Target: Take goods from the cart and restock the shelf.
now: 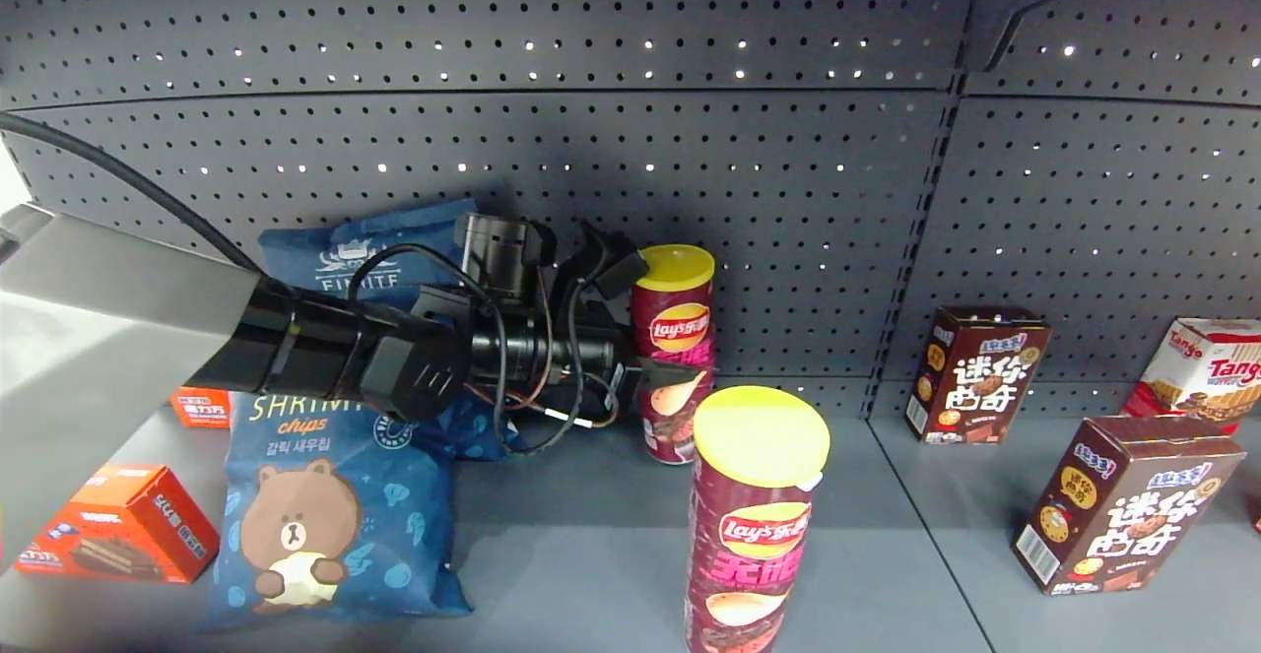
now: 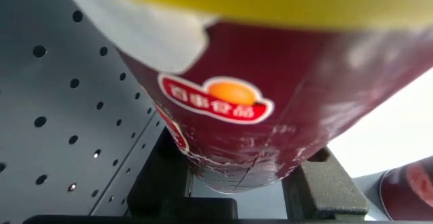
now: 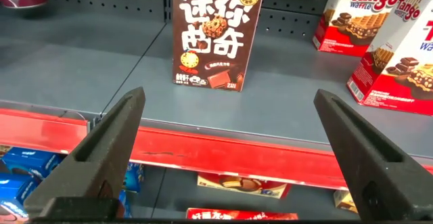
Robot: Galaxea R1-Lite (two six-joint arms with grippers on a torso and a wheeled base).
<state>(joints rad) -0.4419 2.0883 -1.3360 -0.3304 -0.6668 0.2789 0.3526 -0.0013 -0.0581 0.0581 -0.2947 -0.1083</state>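
Observation:
A dark red chips can [image 1: 674,338] with a yellow lid stands upright near the pegboard back of the grey shelf [image 1: 581,535]. My left gripper [image 1: 658,377] is shut on its lower half. In the left wrist view the can [image 2: 270,116] sits between the two black fingers [image 2: 162,183]. A second, identical can [image 1: 754,525] stands free nearer the front and shows in the left wrist view [image 2: 409,190]. My right gripper [image 3: 230,163] hangs open and holds nothing, in front of the shelf's red edge rail [image 3: 203,149], facing a brown cookie box [image 3: 215,34].
A blue shrimp chips bag [image 1: 330,525] lies left of the cans, another blue bag [image 1: 365,249] behind the arm. Orange boxes [image 1: 123,525] sit far left. Brown boxes [image 1: 975,372] [image 1: 1123,500] and a wafer box [image 1: 1207,367] stand right. Grey shelf floor between the cans and brown boxes is bare.

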